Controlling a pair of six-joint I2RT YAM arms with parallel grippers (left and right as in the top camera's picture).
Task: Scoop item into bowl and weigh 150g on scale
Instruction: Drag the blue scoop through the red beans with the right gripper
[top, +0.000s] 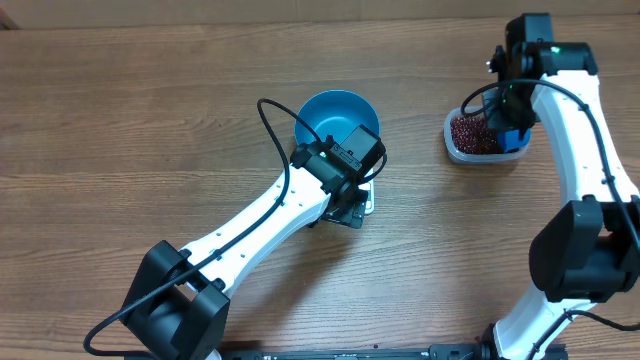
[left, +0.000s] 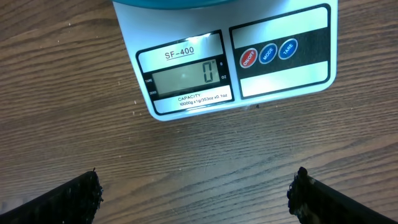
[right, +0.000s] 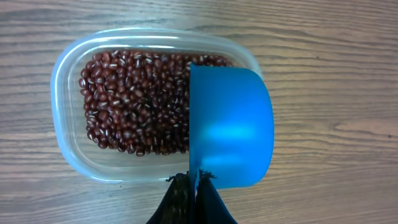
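Observation:
The blue bowl (top: 333, 115) stands on the white scale (left: 249, 68), whose display shows 0. My left gripper (left: 196, 188) hovers open over bare wood just in front of the scale, with nothing between its fingers (left: 79, 194). In the overhead view, the left gripper (top: 347, 205) hides most of the scale (top: 369, 196). The dark red-brown beans (right: 134, 102) fill a clear plastic tub (right: 62, 118). My right gripper (right: 198, 177) is shut on the handle of a small blue scoop (right: 233, 124), held over the tub's right part. Whether the scoop holds beans is hidden.
The tub (top: 470, 150) sits at the table's right side, under the right arm (top: 580, 130). The left arm (top: 260, 225) stretches diagonally from the front left to the scale. Wood tabletop (top: 130, 110) surrounds everything.

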